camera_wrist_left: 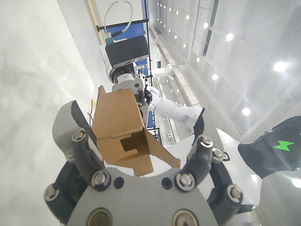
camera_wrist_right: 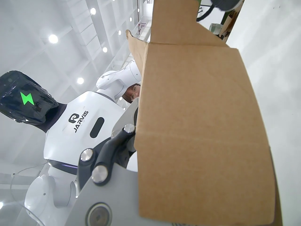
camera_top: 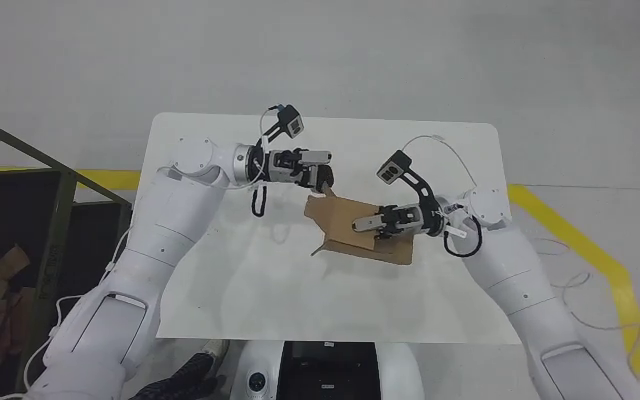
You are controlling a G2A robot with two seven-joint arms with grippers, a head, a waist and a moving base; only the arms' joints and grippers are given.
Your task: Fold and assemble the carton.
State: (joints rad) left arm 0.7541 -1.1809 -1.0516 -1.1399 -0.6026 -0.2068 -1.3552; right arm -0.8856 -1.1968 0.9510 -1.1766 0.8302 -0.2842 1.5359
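The brown carton point(camera_top: 358, 232) is held partly folded in the air above the middle of the white table, its end flaps loose. My right gripper point(camera_top: 374, 222) is at the carton's top panel and is shut on it. In the right wrist view the carton point(camera_wrist_right: 200, 123) stands close up beside one finger point(camera_wrist_right: 110, 147), and the other finger is hidden behind the panel. My left gripper point(camera_top: 323, 181) is at the carton's far left corner. There it stands open, and the carton's flapped end point(camera_wrist_left: 122, 137) sits between its spread fingers point(camera_wrist_left: 81, 121), close to one of them.
The white table point(camera_top: 210, 290) has bare room on both sides of the carton and along its front edge. A dark green metal frame point(camera_top: 45, 185) stands off the table's left side. Yellow floor lines point(camera_top: 570, 235) run past the right edge.
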